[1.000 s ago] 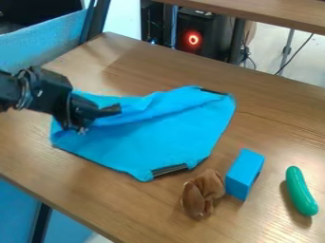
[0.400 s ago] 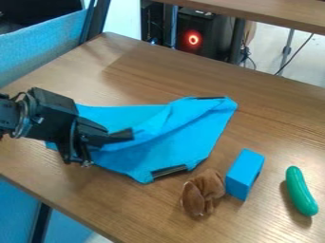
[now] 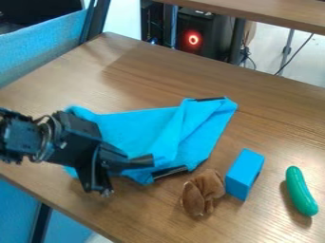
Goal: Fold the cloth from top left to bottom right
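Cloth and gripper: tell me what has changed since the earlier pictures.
The gripper has moved down and to the right in the view. The cloth's folded part has shifted the same way, nearing the dark strip on its lower edge, and its upper edge lies lower. I can't tell any change of grip. The brown plush, blue block and green cucumber stayed put.

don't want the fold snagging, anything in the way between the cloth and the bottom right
Nothing visible lies on the cloth toward its bottom right; the brown item and blue block sit just past that side, the brown one nearer.
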### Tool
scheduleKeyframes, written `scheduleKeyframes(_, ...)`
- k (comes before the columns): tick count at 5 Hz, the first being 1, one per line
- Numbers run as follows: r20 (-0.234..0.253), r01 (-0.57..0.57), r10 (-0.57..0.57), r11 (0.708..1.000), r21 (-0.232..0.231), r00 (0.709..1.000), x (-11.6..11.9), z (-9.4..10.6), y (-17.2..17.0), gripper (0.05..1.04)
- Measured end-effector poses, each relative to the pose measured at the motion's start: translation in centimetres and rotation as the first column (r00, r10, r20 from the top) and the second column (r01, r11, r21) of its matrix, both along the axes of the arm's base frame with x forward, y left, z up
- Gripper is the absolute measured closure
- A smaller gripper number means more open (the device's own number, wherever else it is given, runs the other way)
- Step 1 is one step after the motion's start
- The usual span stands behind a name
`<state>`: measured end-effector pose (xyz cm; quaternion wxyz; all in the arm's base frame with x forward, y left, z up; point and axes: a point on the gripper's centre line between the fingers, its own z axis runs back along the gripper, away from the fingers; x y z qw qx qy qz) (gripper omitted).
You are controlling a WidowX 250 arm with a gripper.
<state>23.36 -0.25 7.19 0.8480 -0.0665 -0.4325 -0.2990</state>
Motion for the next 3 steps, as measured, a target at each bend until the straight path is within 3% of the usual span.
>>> scheduleKeyframes(1,-0.003,-0.012,0.012,0.999,0.039,1.0,-0.1,-1.53,-0.1,0.878)
scheduleKeyframes(2,-0.017,-0.023,0.024,0.998,0.05,1.0,0.01,-2.28,0.21,0.624)
scheduleKeyframes(3,-0.088,-0.032,0.037,0.997,0.065,0.995,-0.05,-1.81,0.76,0.313)
